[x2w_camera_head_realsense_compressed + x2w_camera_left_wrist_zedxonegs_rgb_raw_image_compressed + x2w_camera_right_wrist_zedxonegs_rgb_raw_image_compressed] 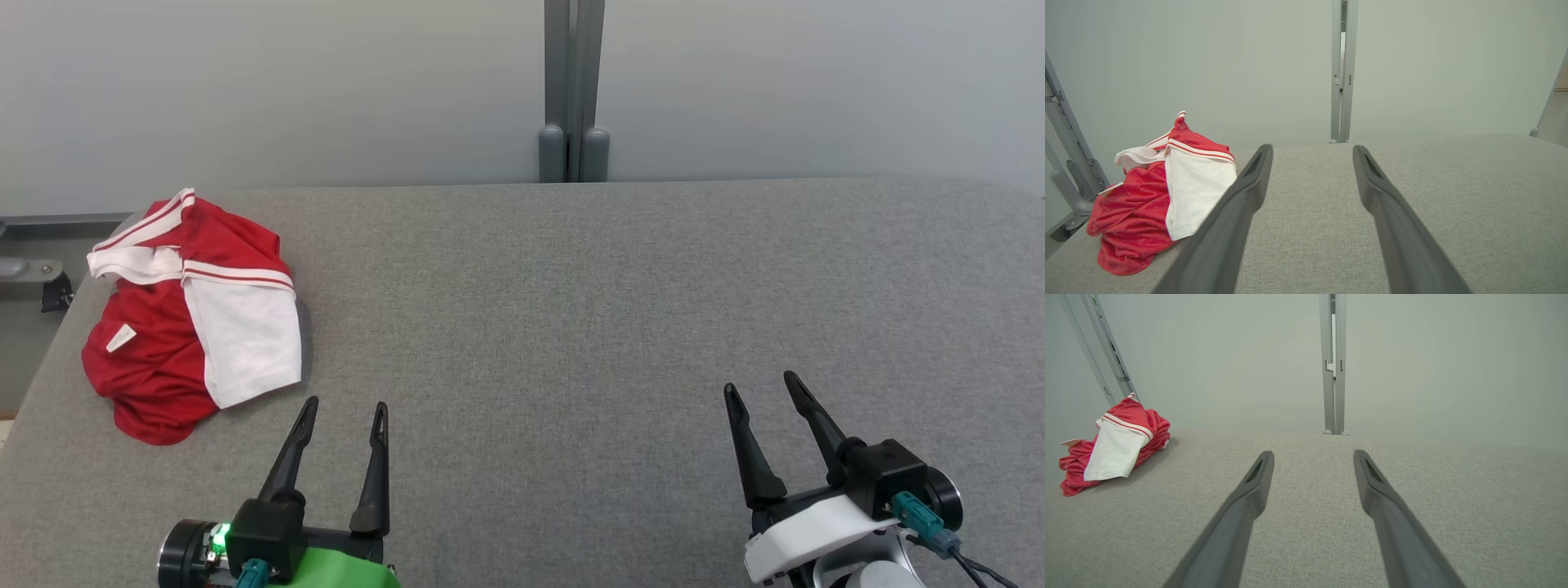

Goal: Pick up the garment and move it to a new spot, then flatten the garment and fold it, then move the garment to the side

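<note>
1. Red and white fabric: that's the garment (155, 351), crumpled in a heap near the far left corner of the surface (571, 327). It hugs the left edge, with a white sleeve flopped over the top.
2. The heap's longer run goes roughly far-to-near along that left edge.
3. The left fingers (292, 449) are spread wide with nothing in them, near the front edge. The heap lies ahead of them and off toward the left edge, pretty near.
4. The right fingers (749, 445) are spread and empty too, toward the front right corner and well apart from the heap.
5. My guess is the left arm's the obvious one to reach, angling out toward the left edge rather than straight ahead.
</note>
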